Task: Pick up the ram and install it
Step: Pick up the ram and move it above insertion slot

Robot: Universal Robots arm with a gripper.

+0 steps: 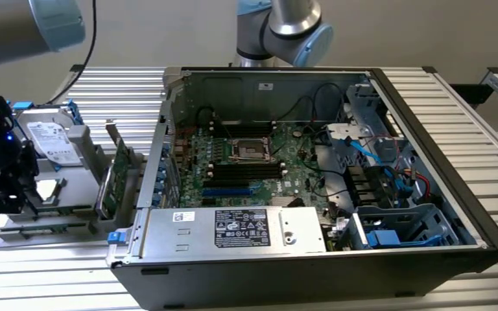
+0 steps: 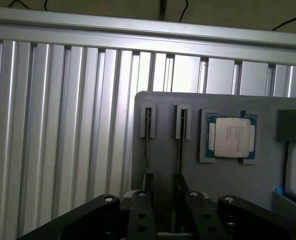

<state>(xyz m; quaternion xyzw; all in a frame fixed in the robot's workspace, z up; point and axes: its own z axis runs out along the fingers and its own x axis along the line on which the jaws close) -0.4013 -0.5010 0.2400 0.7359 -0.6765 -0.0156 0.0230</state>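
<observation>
On the grey tray (image 2: pixel 158 107) at the exterior view's left of the computer case (image 1: pixel 456 129), the ram (image 2: pixel 180 145) stands on its long edge, one end tucked into a small slotted block. A second stick (image 2: pixel 147 142) stands parallel just beside it in a block of its own. The gripper (image 2: pixel 164 200) hovers over them with its jaws partly open and nothing between the pads but air. The ram's thin line runs in between the two fingers, while the second stick lines up close to one finger (image 2: pixel 140 210).

That closeness looks like the main risk. If the gripper comes down a little off, a finger could land on the second stick, or the jaws could close on both sticks. A board this thin, caught off-centre, would likely tilt in the grip and then refuse to seat in a memory slot (image 1: pixel 247 170) on the motherboard.

Seen edge-on from above, the ram's long axis runs straight from its block toward the gripper, crosswise to the line the jaws close along. Which end carries the notch cannot be made out.

Further along the tray lie a square silver processor chip (image 2: pixel 231 137), a hard drive (image 1: pixel 46 139) and a large green expansion card (image 1: pixel 119 175). All of it rests on a slatted metal table (image 2: pixel 63 125).
</observation>
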